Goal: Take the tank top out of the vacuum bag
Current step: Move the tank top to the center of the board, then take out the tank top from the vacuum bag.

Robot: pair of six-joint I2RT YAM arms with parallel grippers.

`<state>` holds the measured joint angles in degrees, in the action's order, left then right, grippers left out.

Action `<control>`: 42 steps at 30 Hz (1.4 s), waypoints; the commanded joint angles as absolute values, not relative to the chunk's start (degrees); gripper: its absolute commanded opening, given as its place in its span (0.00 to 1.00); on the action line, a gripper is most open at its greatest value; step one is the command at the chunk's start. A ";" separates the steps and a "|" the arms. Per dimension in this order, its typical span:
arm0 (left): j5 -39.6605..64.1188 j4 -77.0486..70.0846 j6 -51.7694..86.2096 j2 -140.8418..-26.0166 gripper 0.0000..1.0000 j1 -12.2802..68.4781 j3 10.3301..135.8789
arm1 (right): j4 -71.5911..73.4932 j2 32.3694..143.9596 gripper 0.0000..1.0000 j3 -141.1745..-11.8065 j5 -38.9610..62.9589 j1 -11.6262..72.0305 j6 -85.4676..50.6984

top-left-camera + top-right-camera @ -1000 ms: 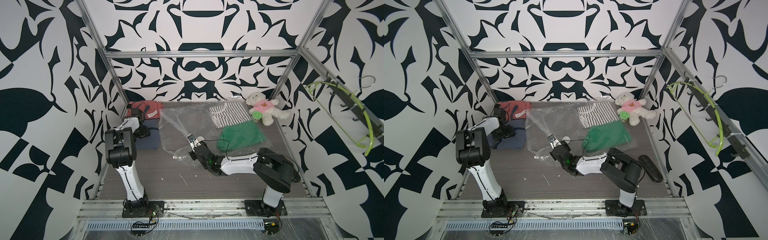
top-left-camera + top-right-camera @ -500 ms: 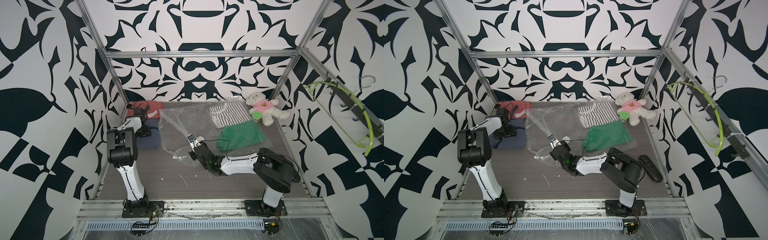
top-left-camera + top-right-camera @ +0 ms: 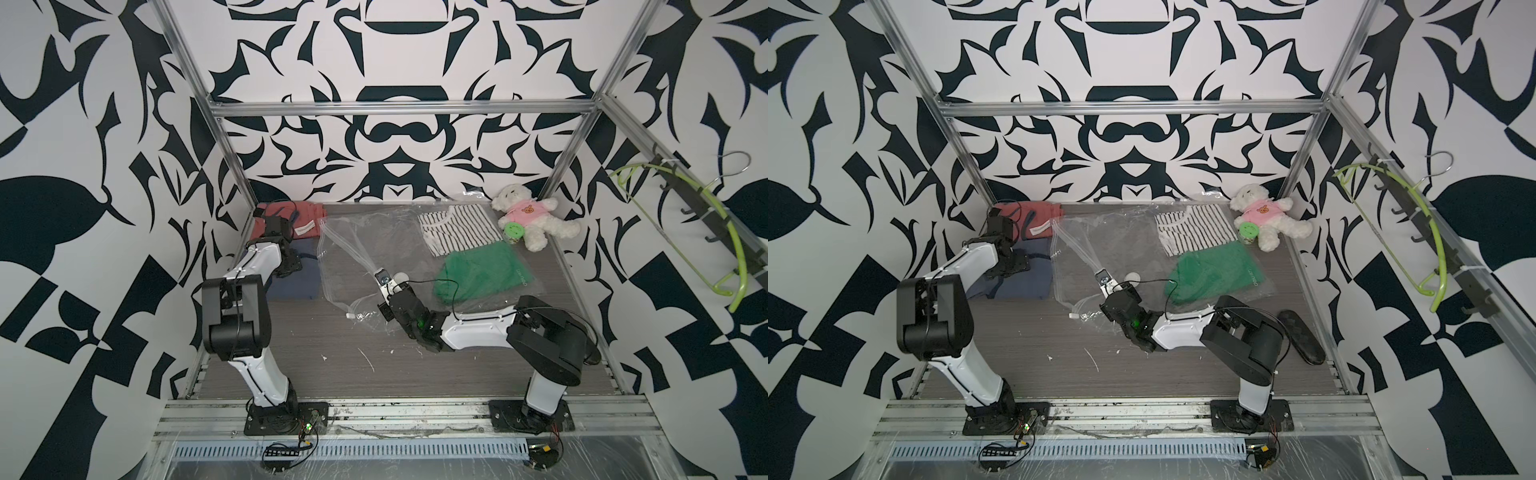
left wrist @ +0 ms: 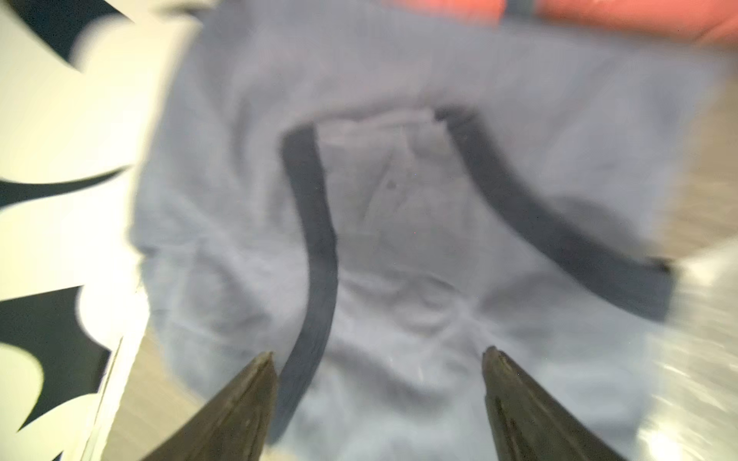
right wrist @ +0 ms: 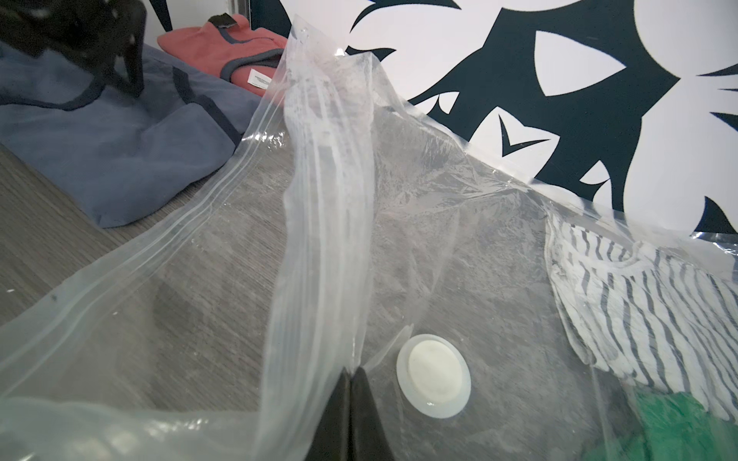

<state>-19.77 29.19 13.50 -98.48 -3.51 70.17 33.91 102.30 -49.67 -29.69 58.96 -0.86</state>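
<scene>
1. In both top views: shows the left gripper (image 3: 296, 266) spread wide, low over the blue tank top (image 3: 305, 284) lying outside the vacuum bag (image 3: 361, 245), just beside it. Shows the right gripper (image 3: 1105, 283) pressed together on a fold of film, valve disc (image 3: 1133, 276) just beside it. Looks like the release step: lift straight up off the cloth and keep the film pinch meanwhile. Contact with the fabric: too small to tell.
2. Left wrist view: confirms jaws apart with nothing between, tank top (image 4: 399, 239) directly ahead, dark trim (image 4: 319, 247) running close past one finger. Rise before moving sideways to avoid hooking it. Blurred throughout; cuts off the red garment (image 4: 599, 16) beyond and the vacuum bag (image 4: 703, 319) alongside.
3. Right wrist view: shows the right gripper (image 5: 352, 373) clamped on the upper film, raised into a ridge ahead. Hold gently; probably slippery. Shows a striped garment (image 5: 639, 299) and a green garment (image 5: 687, 431) beyond under clear plastic; inside this vacuum bag or not, hard to say. Leaves the left gripper (image 5: 116, 60) a dark blur.
</scene>
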 commanded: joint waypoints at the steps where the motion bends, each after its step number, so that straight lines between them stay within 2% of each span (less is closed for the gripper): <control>1: -17.20 25.96 17.34 -91.85 0.87 -3.19 68.83 | 33.89 100.54 0.05 -52.03 -30.10 58.94 -0.80; 8: -8.10 26.63 25.89 -84.61 0.86 0.21 65.32 | 26.98 99.50 0.04 -56.77 -26.29 59.31 -0.22; 13: -8.86 19.67 29.29 -75.58 0.70 9.09 57.90 | 23.31 98.26 0.00 -59.00 -25.66 59.41 -2.16; 16: 0.36 9.39 30.65 -73.48 0.58 9.98 50.93 | 22.10 96.59 0.00 -58.51 -23.68 59.41 -4.40; 18: 3.82 6.23 30.85 -73.49 0.44 10.00 48.26 | 22.15 95.47 0.00 -57.95 -22.56 59.54 -4.95; 21: 11.37 0.18 30.94 -75.32 0.38 10.02 45.23 | 22.58 94.41 0.00 -57.40 -21.93 59.66 -5.06; 22: 14.06 -0.67 30.94 -76.58 0.32 10.02 45.09 | 22.76 94.31 0.00 -57.39 -22.13 59.63 -4.84; 23: 15.79 -2.05 30.94 -77.65 0.20 10.00 44.74 | 22.97 94.22 0.00 -57.39 -22.46 59.59 -4.63; 24: 16.41 -3.68 31.23 -78.34 0.16 9.97 44.15 | 23.18 94.14 0.00 -57.39 -22.61 59.60 -4.45; 28: 18.90 -10.39 32.26 -80.69 0.19 10.46 42.06 | 26.22 94.34 0.00 -56.73 -22.43 59.72 -3.41; 31: 18.04 -11.03 31.96 -82.31 0.20 11.78 42.91 | 27.42 94.66 0.00 -56.80 -22.74 59.71 -3.01; 36: 15.63 -12.79 32.07 -85.15 0.26 14.59 43.60 | 29.84 93.66 0.00 -56.48 -23.82 59.85 -1.43; 42: 14.73 -16.03 33.40 -90.34 0.26 17.66 45.31 | 31.75 91.53 0.00 -55.24 -24.81 59.79 0.00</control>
<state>15.40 -13.13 33.01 -88.71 16.60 43.00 26.37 95.39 -55.31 -23.29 59.35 -1.21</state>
